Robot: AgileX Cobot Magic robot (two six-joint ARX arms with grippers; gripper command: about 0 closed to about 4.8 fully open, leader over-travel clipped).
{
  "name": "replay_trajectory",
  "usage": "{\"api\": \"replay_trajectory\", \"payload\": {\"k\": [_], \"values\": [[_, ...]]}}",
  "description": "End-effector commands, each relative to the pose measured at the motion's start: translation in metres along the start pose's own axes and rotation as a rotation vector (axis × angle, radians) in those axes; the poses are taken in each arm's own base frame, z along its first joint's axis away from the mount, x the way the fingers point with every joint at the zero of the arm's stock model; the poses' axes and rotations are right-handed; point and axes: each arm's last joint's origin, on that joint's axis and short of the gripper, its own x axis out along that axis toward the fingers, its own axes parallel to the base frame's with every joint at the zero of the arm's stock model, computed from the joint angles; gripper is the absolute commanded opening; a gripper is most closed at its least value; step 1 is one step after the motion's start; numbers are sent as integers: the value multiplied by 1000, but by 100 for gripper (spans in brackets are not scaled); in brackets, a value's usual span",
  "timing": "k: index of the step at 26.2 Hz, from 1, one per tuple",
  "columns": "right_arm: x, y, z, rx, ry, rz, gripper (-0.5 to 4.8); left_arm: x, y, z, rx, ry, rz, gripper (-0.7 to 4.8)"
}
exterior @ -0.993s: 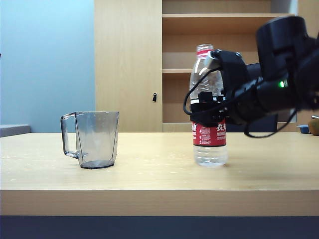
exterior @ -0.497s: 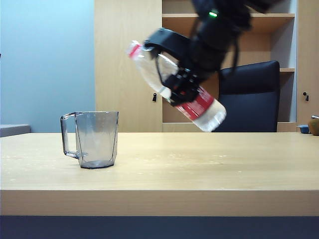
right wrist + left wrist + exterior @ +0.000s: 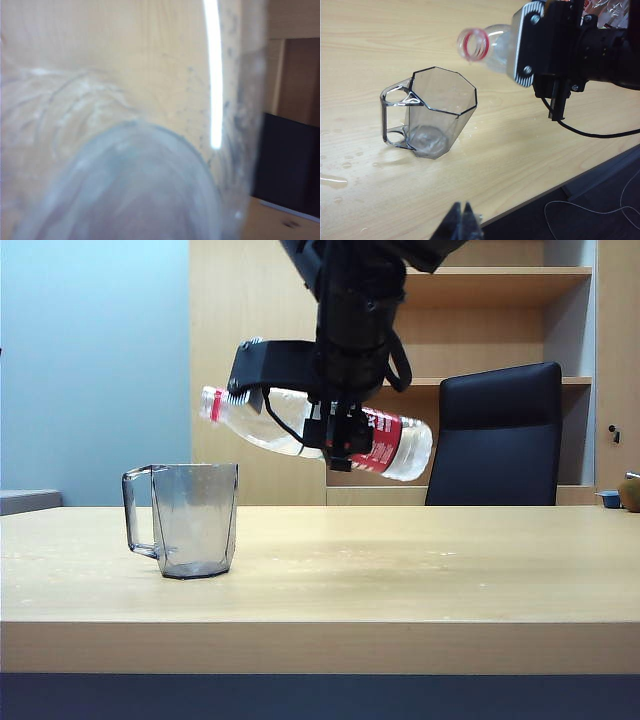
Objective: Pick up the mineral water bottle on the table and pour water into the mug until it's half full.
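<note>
The right hand [image 3: 338,445] grips the mineral water bottle [image 3: 395,445] around its middle and holds it nearly level in the air, open mouth toward the mug [image 3: 190,520] and tipped slightly up. That mouth hangs above the right part of the mug's rim, so the pour probably needs little sideways shift, though depth is hard to judge. The left hand [image 3: 461,225], fingertips together and empty, hovers over the worktop [image 3: 400,580] edge near the mug.

Pale blue wall [image 3: 95,370] left; wooden shelving [image 3: 470,320] behind; dark chair [image 3: 495,435] right.
</note>
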Motion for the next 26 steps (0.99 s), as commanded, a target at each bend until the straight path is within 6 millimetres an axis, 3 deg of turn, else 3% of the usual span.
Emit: {"api": "replay_trajectory", "payload": {"k": [1,14,26], "values": [[-2,-9,2,-73,76,-82,243,0,-1,2,6,-11,-3,-2],[-6,-17,5,-268,184,-177,243,0,-1,2,6,-11,-3,-2],[-7,-19,7,-269,194,-203,243,0,-1,2,6,-11,-3,-2]]}}
